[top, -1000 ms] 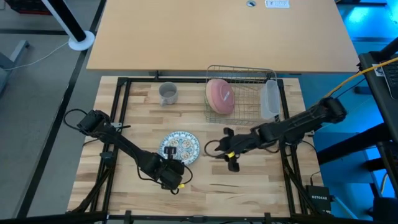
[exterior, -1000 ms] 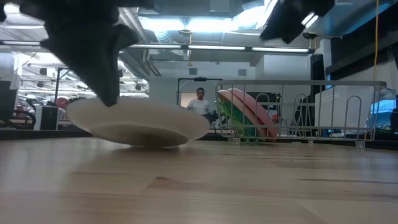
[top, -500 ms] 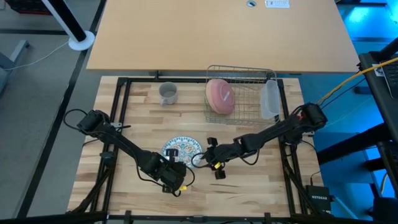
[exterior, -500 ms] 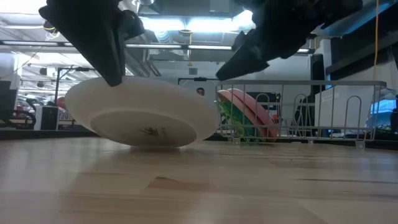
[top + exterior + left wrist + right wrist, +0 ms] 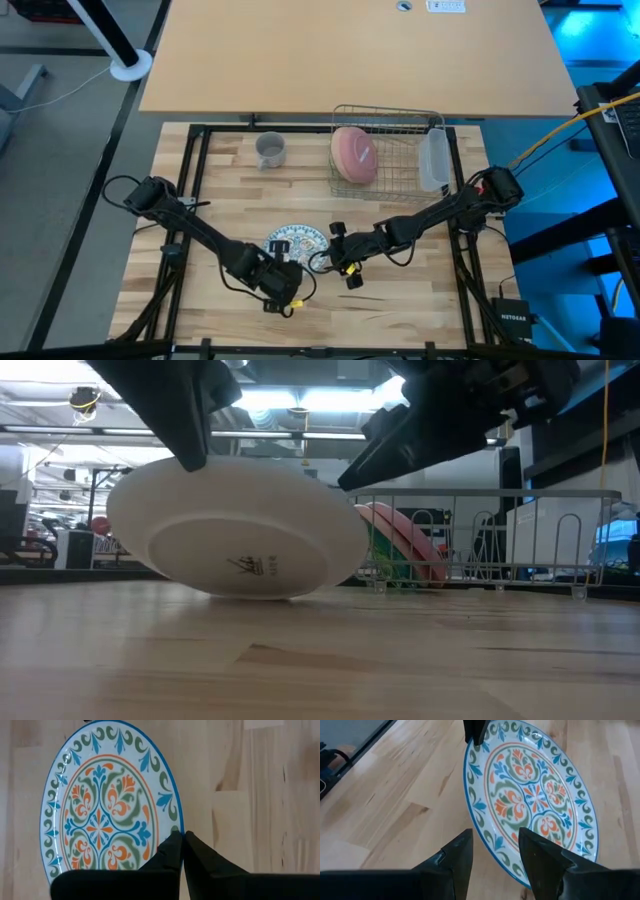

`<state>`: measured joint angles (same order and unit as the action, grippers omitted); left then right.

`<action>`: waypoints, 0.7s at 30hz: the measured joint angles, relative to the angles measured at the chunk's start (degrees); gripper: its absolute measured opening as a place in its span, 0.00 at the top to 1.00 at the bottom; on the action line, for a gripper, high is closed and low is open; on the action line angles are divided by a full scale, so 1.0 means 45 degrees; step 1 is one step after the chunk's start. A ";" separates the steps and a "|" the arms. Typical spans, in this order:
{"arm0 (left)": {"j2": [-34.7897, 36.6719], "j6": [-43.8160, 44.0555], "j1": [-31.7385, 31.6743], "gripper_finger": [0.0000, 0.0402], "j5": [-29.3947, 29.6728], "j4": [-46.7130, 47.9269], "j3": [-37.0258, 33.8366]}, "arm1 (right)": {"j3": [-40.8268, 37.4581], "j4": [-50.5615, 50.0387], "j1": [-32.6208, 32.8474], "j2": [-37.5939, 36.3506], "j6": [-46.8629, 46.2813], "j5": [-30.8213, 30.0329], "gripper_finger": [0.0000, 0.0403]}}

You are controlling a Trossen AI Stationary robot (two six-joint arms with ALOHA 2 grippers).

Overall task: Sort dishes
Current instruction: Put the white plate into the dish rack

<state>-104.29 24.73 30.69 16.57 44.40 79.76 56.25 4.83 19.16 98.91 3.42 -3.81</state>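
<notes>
The white plate with a bluish pattern (image 5: 299, 240) is tipped up near the table's middle front. In the low view its underside (image 5: 240, 550) faces the near edge and its lower part rests on the wood. My left gripper (image 5: 180, 836) is shut on its raised rim. My right gripper (image 5: 496, 833) is open at the plate's right side, a finger on either side of the rim, which it does not grip. A grey cup (image 5: 270, 150) stands at the far left. A pink plate (image 5: 353, 155) and a green plate (image 5: 367, 550) stand on edge in the wire rack (image 5: 400, 125). My left gripper pinches the patterned plate's rim (image 5: 174, 818) on its raised near side, between its two shut fingers. The fingers slant down from the near left. The plate is tilted, its held rim (image 5: 175, 468) high and its lower part (image 5: 250, 593) on the table.
The wire rack stands at the far right of the table, with a translucent tub (image 5: 433, 160) against its right side. Bare wood lies in front of and to the left of the plate. No person shows far off in the room behind.
My right gripper has come down and toward the table's left until its open fingers stand at the plate's right rim. My left gripper has risen with the near rim. The plate has tipped up more steeply, its lower part staying on the table.
</notes>
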 joint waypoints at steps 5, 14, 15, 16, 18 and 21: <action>0.0000 -0.0145 -0.0104 1.00 -0.0033 -0.0002 0.0247 | 0.0000 -0.0026 0.0000 0.0000 0.0020 0.0252 0.59; 0.0000 -0.0175 -0.0427 1.00 -0.0057 -0.0005 0.0619 | 0.0000 0.0008 0.0000 0.0069 0.0020 0.0432 0.59; 0.0000 -0.0170 -0.0453 1.00 -0.0058 -0.0003 0.0644 | 0.0000 -0.0045 0.0000 0.0086 0.0017 0.0432 0.59; 0.0000 -0.0170 -0.0502 1.00 -0.0069 0.0000 0.0670 | 0.0000 -0.0072 0.0000 0.0135 0.0011 0.0432 0.59; 0.0000 -0.0165 -0.0551 1.00 -0.0185 -0.0033 0.0684 | 0.0000 -0.0016 0.0000 0.0227 0.0006 0.0427 0.59; 0.0000 -0.0165 -0.0619 1.00 -0.0374 -0.0093 0.0686 | 0.0000 0.0020 0.0000 0.0349 -0.0013 0.0368 0.59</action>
<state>-104.29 23.99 27.90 14.89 43.98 82.85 56.25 4.92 19.16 100.48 3.36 -2.16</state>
